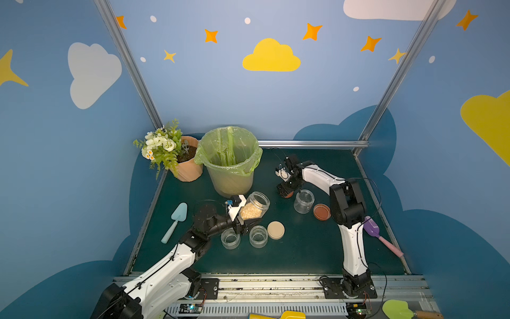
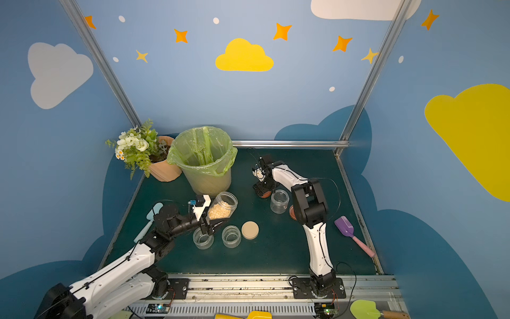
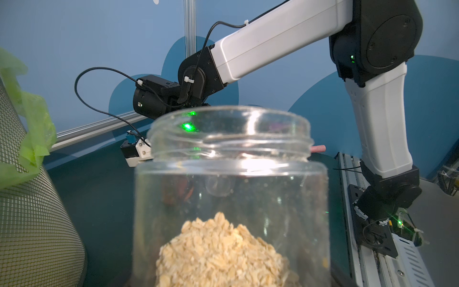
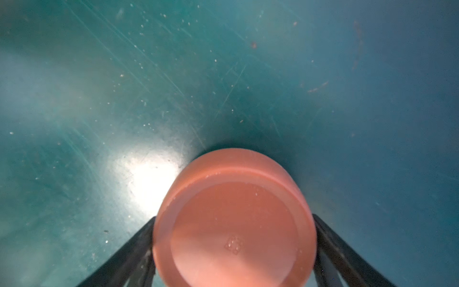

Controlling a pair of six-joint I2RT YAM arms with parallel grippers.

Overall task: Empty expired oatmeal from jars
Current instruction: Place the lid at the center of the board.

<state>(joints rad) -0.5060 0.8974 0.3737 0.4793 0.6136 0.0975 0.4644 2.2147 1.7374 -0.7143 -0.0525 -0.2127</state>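
Note:
My left gripper (image 1: 242, 218) is shut on a lidless clear jar (image 1: 255, 205) and holds it tilted just in front of the bin. Pale oatmeal (image 3: 218, 248) fills its lower part; the jar (image 3: 231, 154) hides the fingers in the left wrist view. My right gripper (image 1: 286, 192) points down at the table right of the bin. Its black fingers (image 4: 139, 243) press both sides of a rust-orange lid (image 4: 233, 211) that sits low on the green mat. Three empty jars stand open in both top views (image 1: 230, 238) (image 1: 258, 236) (image 1: 304, 201).
The tall bin with the green bag (image 1: 230, 163) stands at the back, with a flower pot (image 1: 187, 168) to its left. A beige lid (image 1: 276, 229) and another rust-orange lid (image 1: 321, 211) lie loose. A blue trowel (image 1: 175, 221) lies at the left and a purple scoop (image 1: 378, 233) at the right.

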